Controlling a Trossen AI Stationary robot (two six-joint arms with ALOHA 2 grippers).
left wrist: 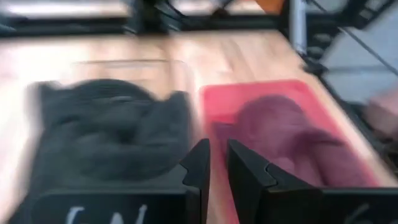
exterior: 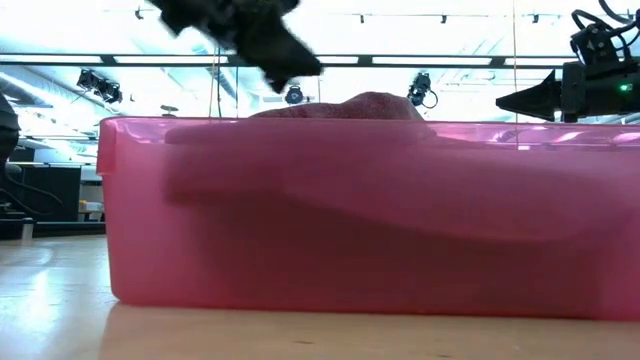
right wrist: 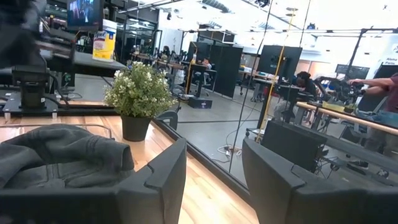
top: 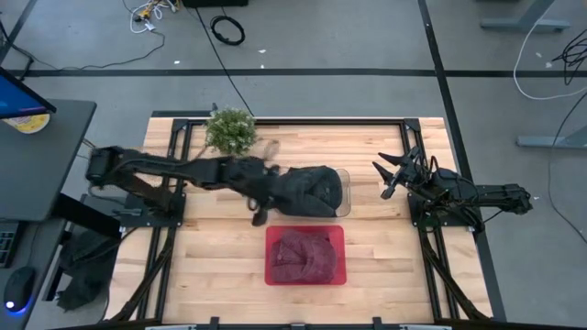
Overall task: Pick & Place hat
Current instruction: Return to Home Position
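Note:
A dark grey hat (top: pixel 310 190) lies crumpled in a clear tray (top: pixel 345 176) at the table's middle; it also shows in the left wrist view (left wrist: pixel 106 130) and the right wrist view (right wrist: pixel 56 152). Just nearer sits a red bin (top: pixel 271 258) holding a maroon hat (top: pixel 304 255). My left gripper (top: pixel 258 213) hovers, raised, beside the dark hat's left side, its fingers (left wrist: pixel 200 163) nearly together with nothing between them. In the low view it is high above the bin (exterior: pixel 285 65). My right gripper (top: pixel 385 179) waits open at the table's right edge.
A small potted plant (top: pixel 230 130) stands at the table's far edge, behind my left arm. The black table frame (top: pixel 417 128) borders the wood. A desk with a monitor (top: pixel 18 96) stands left of the table. Bare wood lies left and right of the red bin.

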